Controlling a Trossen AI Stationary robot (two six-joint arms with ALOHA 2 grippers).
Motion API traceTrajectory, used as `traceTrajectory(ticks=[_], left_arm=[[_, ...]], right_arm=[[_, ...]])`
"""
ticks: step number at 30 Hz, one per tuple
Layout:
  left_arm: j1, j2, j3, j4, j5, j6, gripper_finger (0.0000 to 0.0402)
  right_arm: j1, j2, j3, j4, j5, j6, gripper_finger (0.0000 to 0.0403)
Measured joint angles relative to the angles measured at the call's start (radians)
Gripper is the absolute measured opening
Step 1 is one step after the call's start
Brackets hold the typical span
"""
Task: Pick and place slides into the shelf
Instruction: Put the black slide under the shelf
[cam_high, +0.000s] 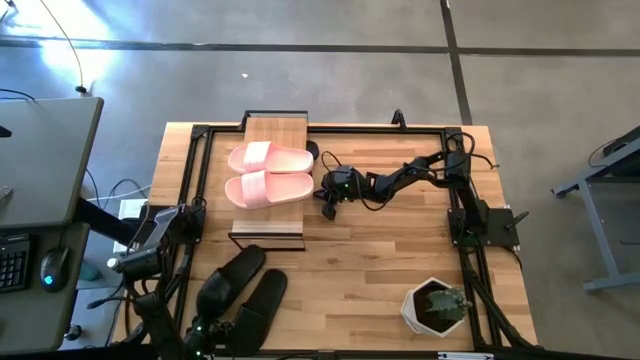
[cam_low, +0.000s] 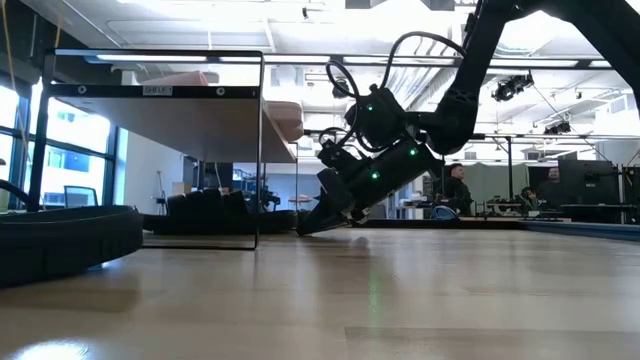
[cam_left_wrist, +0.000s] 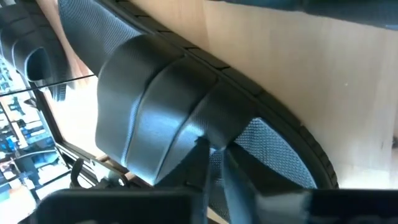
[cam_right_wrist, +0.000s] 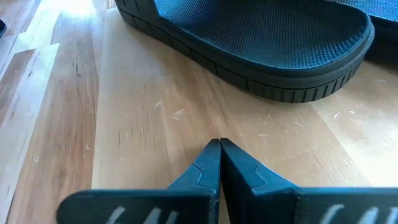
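The pink pair already lies side by side on the shelf's plank top, so that part is done. Two black slides remain on the table near its front edge on my left, and my left pincer is closing at the strap of one of them. My right pincer is shut on nothing, tips low over bare wood just beside the shelf. My left arm is cut off by the overhead picture's edge, and I cannot count what sits under the plank.
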Motion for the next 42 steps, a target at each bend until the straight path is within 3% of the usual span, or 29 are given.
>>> traceTrajectory(ticks=[2, 22, 36, 42], left_arm=[[0.0, 0.0, 0.0, 0.001, 0.0, -0.016, 0.0007], [0.002, 0.003, 0.079, 0.017, -0.007, -0.101, 0.0], [0.001, -0.007, 0.078, 0.005, 0.13, -0.007, 0.0002], [0.002, -0.059, 0.077, 0.004, 0.13, -0.041, 0.0028]], right_arm=[[0.0, 0.0, 0.0, 0.0, 0.0, 0.0, 0.0], [0.0, 0.0, 0.0, -0.002, -0.003, 0.0, 0.0], [0.001, 0.0, 0.0, -0.003, -0.008, 0.0, 0.0], [0.001, 0.0, 0.0, -0.003, -0.008, 0.0, 0.0]])
